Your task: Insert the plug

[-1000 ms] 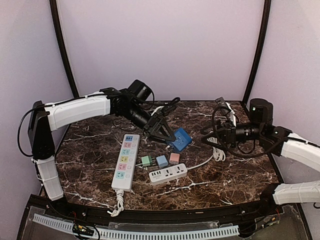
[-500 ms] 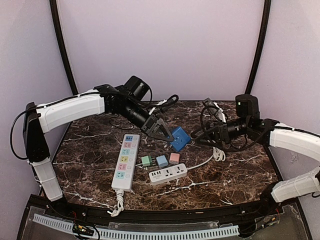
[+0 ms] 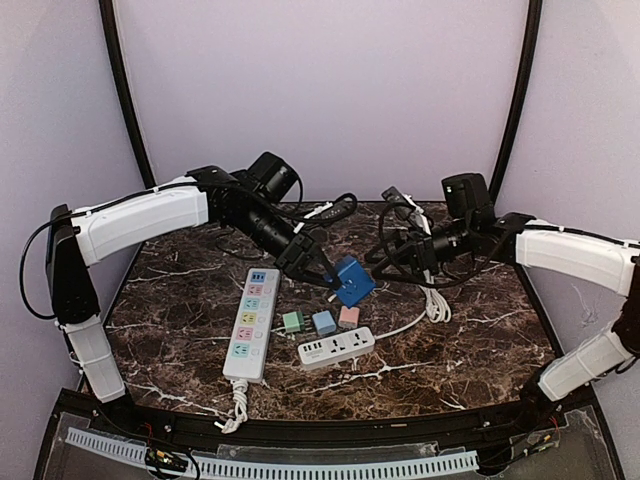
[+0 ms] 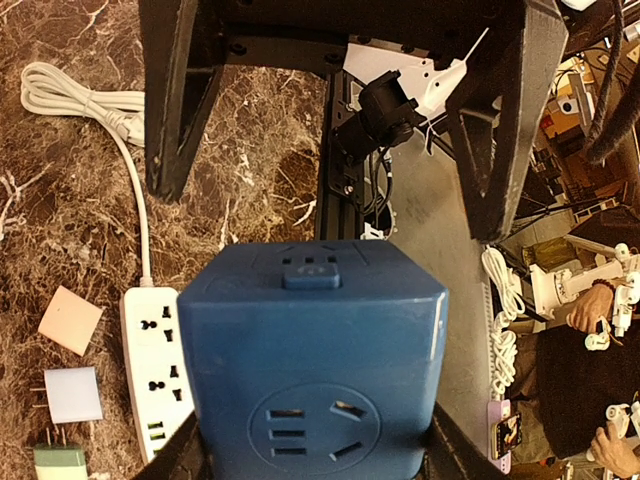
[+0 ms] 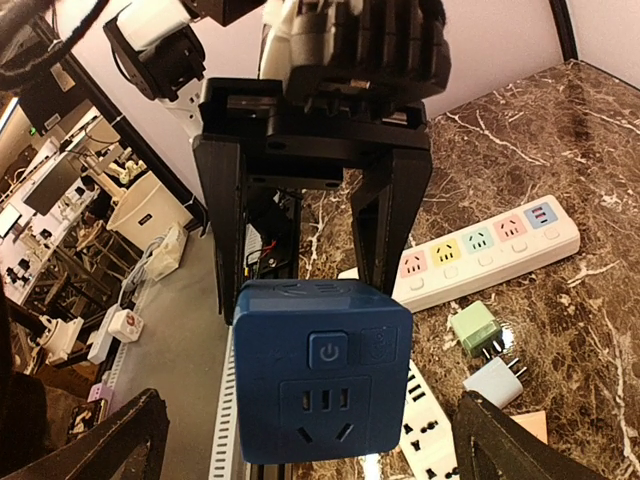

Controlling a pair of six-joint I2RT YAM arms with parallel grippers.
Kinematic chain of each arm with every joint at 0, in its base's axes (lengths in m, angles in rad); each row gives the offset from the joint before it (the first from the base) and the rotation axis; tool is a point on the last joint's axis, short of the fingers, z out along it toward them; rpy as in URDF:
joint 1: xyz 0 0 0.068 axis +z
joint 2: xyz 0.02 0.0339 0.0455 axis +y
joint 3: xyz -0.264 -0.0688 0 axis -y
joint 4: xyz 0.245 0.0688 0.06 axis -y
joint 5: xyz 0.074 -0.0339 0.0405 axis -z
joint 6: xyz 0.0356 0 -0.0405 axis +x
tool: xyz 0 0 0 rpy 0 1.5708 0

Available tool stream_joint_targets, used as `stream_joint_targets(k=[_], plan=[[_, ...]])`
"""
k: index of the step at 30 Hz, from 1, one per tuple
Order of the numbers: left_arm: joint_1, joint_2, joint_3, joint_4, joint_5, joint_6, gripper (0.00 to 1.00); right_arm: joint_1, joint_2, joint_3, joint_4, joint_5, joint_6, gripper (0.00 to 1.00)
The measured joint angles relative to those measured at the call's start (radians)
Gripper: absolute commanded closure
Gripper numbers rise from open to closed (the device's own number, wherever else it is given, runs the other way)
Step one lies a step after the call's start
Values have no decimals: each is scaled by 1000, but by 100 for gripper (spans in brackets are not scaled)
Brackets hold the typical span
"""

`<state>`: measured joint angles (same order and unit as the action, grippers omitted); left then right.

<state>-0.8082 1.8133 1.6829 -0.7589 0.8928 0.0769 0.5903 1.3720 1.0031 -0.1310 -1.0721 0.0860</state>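
A blue cube socket sits between the jaws of my left gripper, which is shut on its sides at the table's middle. In the left wrist view the cube fills the lower frame, a round socket face towards the camera. My right gripper is open and empty just right of the cube, facing it. In the right wrist view the cube shows its power button and a socket face, with the left gripper's fingers behind it. Three small plug adapters lie below: green, light blue, pink.
A long white power strip with coloured sockets lies left of the adapters. A short white power strip lies in front of them, its white cable coiled to the right. The table's front edge is near.
My right arm has swung left and brought its open gripper close to the blue cube. My left gripper has kept its hold on the cube.
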Motion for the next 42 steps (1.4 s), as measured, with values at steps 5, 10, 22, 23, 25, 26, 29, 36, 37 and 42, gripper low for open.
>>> stream_joint_targets(k=[5, 10, 22, 23, 25, 26, 29, 36, 37, 42], plan=[[0, 0, 0, 1, 10, 3, 99, 24, 37, 20, -48, 2, -62, 1], [0, 0, 1, 1, 15, 3, 99, 47, 57, 33, -69, -1, -97, 4], [-3, 0, 5, 2, 18, 15, 99, 73, 73, 48, -50, 1, -105, 29], [-3, 0, 5, 2, 22, 17, 99, 74, 74, 48, -42, 2, -97, 30], [-4, 0, 5, 2, 26, 18, 99, 75, 76, 48, -30, 2, -88, 31], [-4, 1, 5, 3, 27, 18, 99, 75, 77, 48, -23, 0, -81, 31], [-4, 1, 5, 3, 33, 18, 99, 78, 79, 48, -5, 0, -62, 29], [-4, 1, 5, 3, 35, 19, 99, 92, 85, 48, 23, 0, -39, 28], [-4, 1, 5, 3, 35, 21, 99, 93, 85, 48, 25, 0, -35, 30], [-6, 1, 5, 2, 34, 25, 99, 99, 90, 46, 34, 4, -3, 44]])
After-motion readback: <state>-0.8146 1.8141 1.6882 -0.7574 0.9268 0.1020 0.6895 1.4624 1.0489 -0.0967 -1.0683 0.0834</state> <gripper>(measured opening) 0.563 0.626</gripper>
